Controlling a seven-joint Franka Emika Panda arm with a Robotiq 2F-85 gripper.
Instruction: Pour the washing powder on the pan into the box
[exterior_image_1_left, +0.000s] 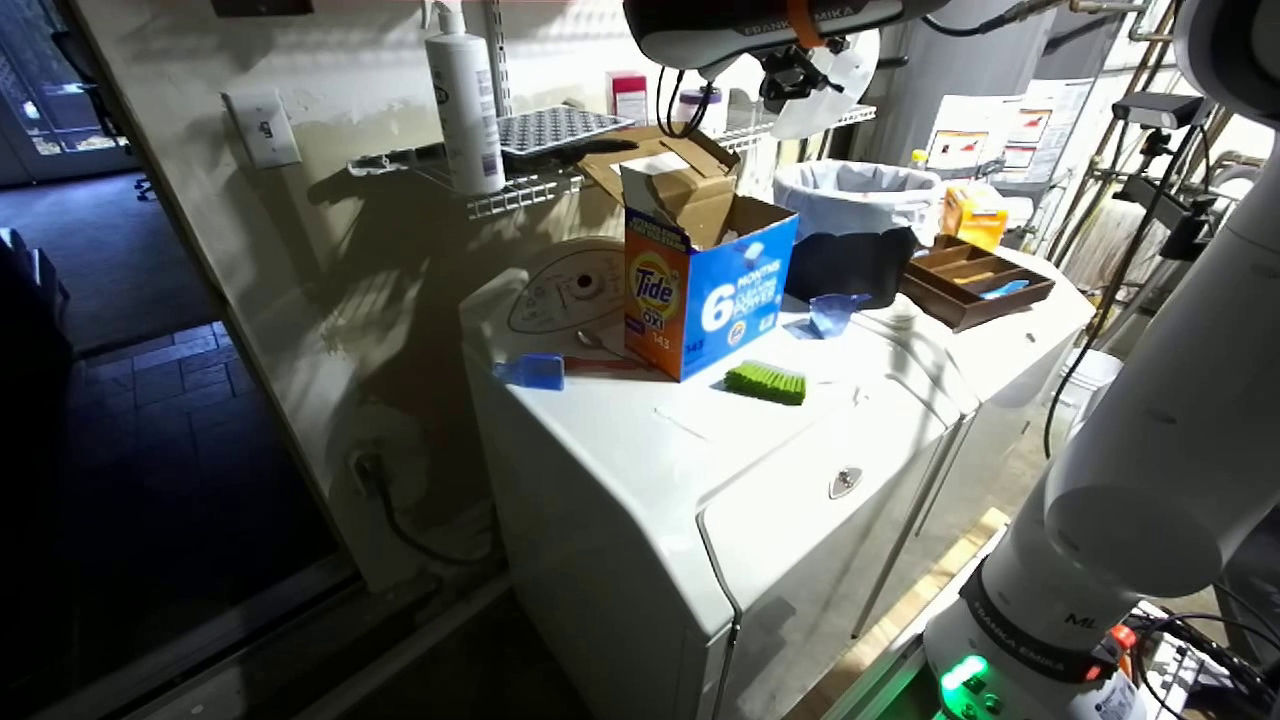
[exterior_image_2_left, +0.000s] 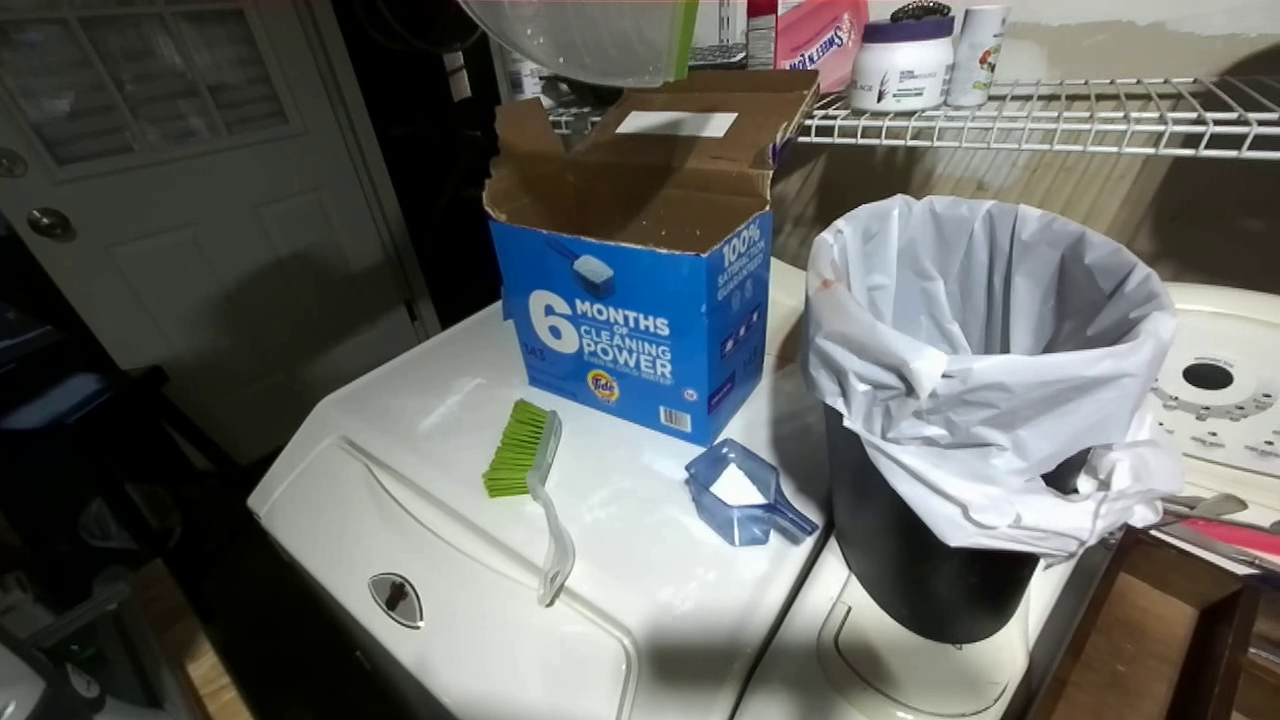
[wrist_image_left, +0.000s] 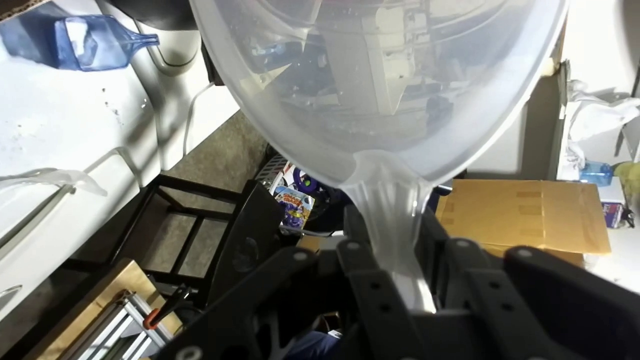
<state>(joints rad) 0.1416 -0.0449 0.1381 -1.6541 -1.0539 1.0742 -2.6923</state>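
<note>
The translucent pan is in the air, well above the white machine, steeply tilted and higher than the cardboard box. In an exterior view it shows to the right of the box; whether it is directly over the opening I cannot tell.

In that same view the arm slants up from its base at the lower right and out through the top; its far link lies nearly level along the upper edge, pointing left, with an orange band around it. The gripper sits just under that link. In the wrist view the pan's handle runs between the black fingers, which are close together and clamped on it from both sides.

The box is upright on the machine, its brown flaps raised. Just beside a lower corner lies a blue scoop with white powder in it. A green-bristled brush lies near the box's blue side. Beyond, a black bin with a white liner stands on the neighbouring machine, a wooden tray near it.
</note>
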